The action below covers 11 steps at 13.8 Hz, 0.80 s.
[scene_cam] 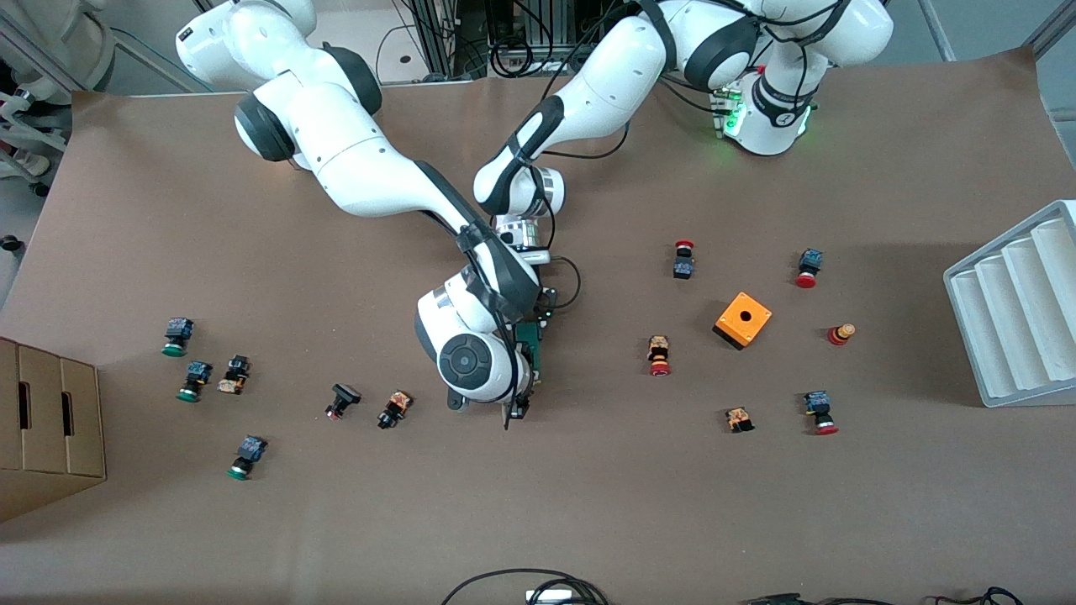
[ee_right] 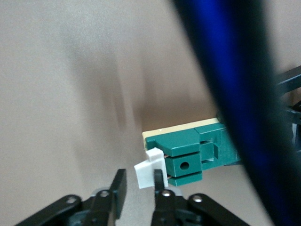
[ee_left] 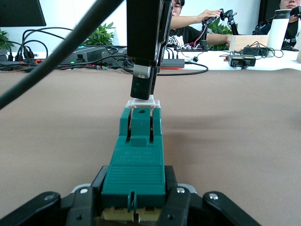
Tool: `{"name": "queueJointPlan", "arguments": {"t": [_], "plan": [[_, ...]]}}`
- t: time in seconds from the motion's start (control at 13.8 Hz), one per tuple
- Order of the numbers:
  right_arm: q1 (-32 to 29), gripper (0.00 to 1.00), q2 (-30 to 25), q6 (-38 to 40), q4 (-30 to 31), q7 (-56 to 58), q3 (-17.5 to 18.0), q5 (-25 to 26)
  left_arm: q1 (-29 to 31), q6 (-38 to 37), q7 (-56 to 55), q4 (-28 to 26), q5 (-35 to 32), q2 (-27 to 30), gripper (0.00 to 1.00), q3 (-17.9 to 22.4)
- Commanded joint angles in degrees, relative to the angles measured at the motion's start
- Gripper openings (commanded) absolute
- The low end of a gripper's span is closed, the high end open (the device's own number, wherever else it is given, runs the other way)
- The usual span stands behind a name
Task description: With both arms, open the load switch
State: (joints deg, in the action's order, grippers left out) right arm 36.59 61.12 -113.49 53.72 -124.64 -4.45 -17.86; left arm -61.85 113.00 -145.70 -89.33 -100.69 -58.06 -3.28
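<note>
Front view: one load switch (scene_cam: pixel 530 342); left claw (ee_left: pixel 136 207) clamps it, right claw (ee_right: pixel 138 190) apart.

Right tool (ee_right: pixel 138 186) fingers flank white block (ee_right: pixel 150 170) on load switch (ee_right: pixel 193 150).

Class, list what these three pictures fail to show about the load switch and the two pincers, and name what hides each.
- Front view: load switch mostly covered by the right arm's wrist.
- Front view: left pincer hidden under the arms.
- Right wrist view: switch's end blocked by a blurred blue cable.
- Left wrist view: right pincer cut by the top edge.
</note>
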Motion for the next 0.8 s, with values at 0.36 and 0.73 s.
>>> {"name": "queueJointPlan", "arguments": {"t": [0.36, 0.73], "plan": [[-0.4, 0.2, 1.0, 1.3, -1.6, -0.9, 0.1, -1.6, 0.4, 0.2, 1.0, 1.3, -0.5, -0.9, 0.53, -0.2], [-0.4, 0.26, 1.0, 0.8, -1.5, -0.8, 0.1, -1.7, 0.4, 0.2, 1.0, 1.4, -0.5, -0.9, 0.53, -0.2]]}}
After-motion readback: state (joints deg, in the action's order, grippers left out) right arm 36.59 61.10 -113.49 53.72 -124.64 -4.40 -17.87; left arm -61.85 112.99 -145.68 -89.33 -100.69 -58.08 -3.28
